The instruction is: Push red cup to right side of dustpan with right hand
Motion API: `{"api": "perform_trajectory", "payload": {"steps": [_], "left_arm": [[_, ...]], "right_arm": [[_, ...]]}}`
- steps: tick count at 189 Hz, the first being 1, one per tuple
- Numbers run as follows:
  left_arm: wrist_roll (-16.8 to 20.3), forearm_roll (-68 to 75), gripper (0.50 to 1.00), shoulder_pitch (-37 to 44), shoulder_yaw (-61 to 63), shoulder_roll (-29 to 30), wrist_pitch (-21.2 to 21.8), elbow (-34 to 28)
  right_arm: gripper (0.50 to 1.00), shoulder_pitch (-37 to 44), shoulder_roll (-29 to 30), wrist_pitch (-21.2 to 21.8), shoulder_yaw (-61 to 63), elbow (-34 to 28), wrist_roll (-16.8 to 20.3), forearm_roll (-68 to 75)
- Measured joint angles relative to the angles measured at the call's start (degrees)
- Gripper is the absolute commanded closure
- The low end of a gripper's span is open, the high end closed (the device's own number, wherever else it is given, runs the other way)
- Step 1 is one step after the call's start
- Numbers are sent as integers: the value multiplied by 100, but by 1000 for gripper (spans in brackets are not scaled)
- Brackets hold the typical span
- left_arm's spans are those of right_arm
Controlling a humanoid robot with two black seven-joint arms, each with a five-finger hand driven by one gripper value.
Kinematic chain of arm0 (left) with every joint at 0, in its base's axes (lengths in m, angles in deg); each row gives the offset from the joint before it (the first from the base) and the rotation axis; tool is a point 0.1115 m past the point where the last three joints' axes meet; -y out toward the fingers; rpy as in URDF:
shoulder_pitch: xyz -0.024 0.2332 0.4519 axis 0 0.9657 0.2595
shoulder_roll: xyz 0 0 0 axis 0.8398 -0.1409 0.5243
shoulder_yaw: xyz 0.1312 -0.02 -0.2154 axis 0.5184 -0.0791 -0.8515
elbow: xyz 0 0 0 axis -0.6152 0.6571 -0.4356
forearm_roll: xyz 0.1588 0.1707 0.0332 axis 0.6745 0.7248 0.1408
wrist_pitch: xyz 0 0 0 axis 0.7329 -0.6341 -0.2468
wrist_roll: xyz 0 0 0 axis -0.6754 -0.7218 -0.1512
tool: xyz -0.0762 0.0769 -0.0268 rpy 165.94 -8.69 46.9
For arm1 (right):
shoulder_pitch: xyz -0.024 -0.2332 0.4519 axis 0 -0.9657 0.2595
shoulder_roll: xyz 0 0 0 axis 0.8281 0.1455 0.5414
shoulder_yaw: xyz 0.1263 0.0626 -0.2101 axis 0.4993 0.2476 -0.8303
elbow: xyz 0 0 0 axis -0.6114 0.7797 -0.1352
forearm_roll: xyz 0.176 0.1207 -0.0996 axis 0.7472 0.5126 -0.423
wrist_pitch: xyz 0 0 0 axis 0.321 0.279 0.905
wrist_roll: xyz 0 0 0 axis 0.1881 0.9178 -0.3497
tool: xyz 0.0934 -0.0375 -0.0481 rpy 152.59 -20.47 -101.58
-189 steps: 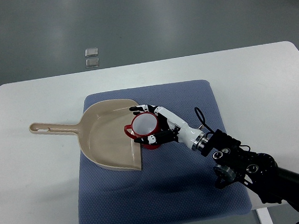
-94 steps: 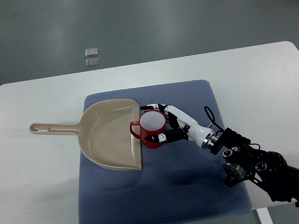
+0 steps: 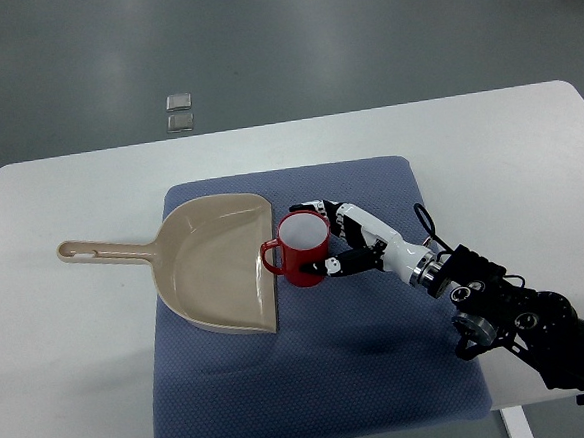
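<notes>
Red cup [image 3: 304, 248]: upright on the blue mat [image 3: 403, 372], just off the dustpan [image 3: 215, 264] mouth, handle at 9 o'clock.
Right hand [image 3: 339, 244]: fingers curled round the cup wall from 3 o'clock; grip or mere cradling is hard to tell.
Left hand: out of view.
Risk, tipping: a high push could topple the cup.
Risk, snag: handle may catch the dustpan edge and drag it.
Risk, mat: fabric could bunch.

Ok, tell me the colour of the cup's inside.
White inside, red outside: the red cup, seen in the top view, the only one.
</notes>
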Motion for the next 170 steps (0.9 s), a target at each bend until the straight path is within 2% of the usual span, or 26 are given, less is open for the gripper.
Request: {"api": "perform_trajectory", "payload": {"steps": [107, 170], "left_arm": [[0, 0, 500, -1, 0, 0, 0, 0], [0, 0, 500, 0, 0, 0, 3, 0]], "right_arm": [[591, -119, -336, 20, 81, 3, 0, 13], [591, -158, -254, 6, 57, -62, 0, 17]]}}
